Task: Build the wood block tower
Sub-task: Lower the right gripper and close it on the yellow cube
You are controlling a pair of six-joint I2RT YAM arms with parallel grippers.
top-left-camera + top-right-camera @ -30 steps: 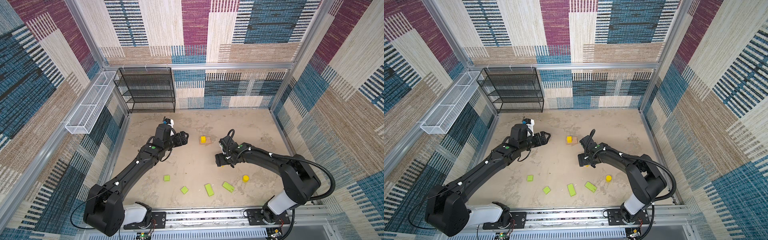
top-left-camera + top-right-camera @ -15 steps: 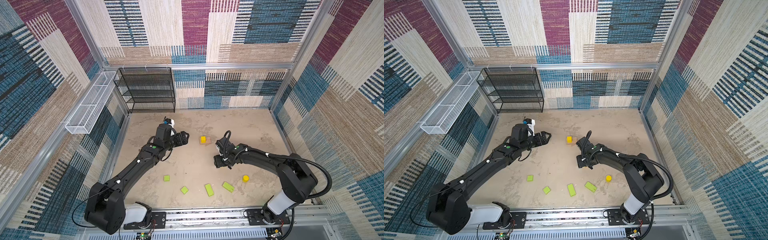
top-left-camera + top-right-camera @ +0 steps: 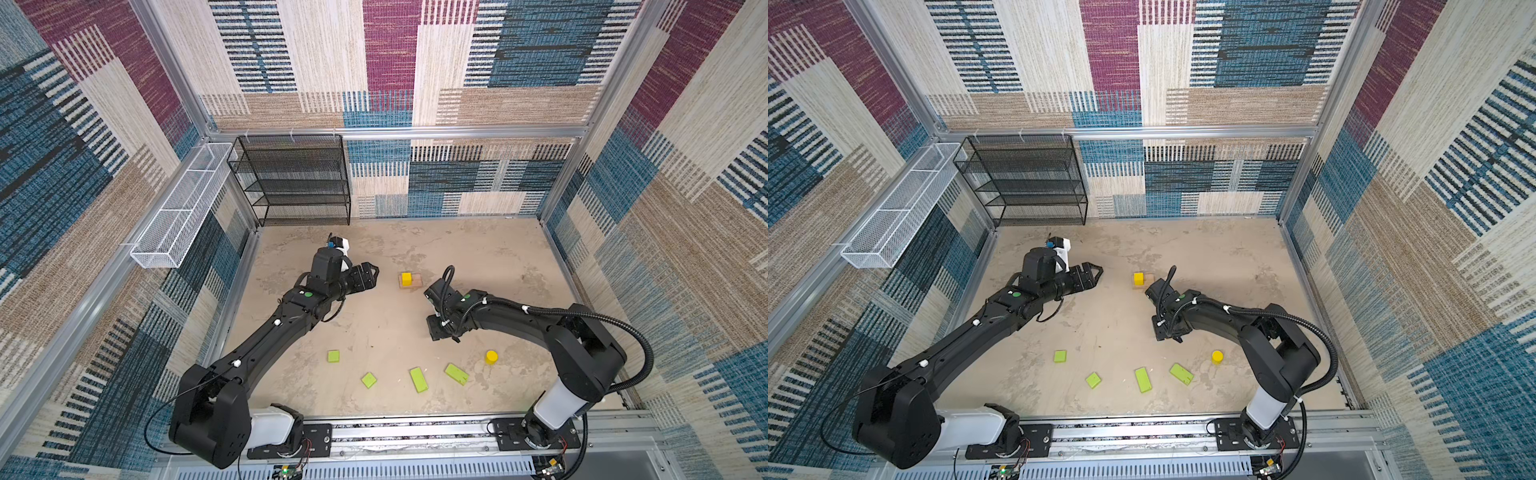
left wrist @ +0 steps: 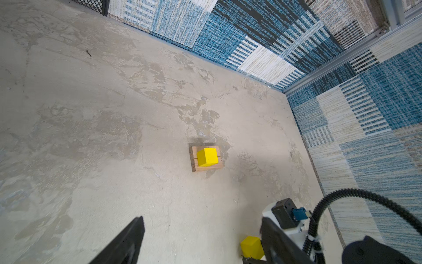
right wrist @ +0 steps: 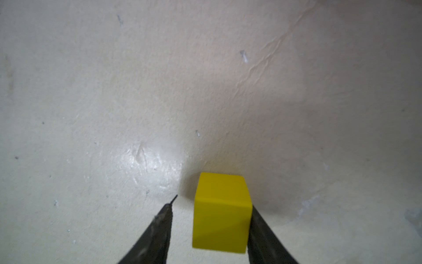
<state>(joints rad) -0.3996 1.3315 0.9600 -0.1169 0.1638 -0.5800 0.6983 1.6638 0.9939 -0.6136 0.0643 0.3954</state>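
— Well, where do we have the yellow cube [image 5: 220, 212]?
— On the tabletop [image 5: 137, 91], between our right gripper [image 5: 213, 201] fingers [image 5: 159, 228]: one touches it, the other stands just clear. Our left gripper [image 4: 202, 219] hangs spread, apart from it.

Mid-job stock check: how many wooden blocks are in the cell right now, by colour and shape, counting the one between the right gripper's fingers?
Tan bars: 2
Yellow cubes: 2
Yellow cylinder: 1
Lime-green flat pieces: 4
Total: 9
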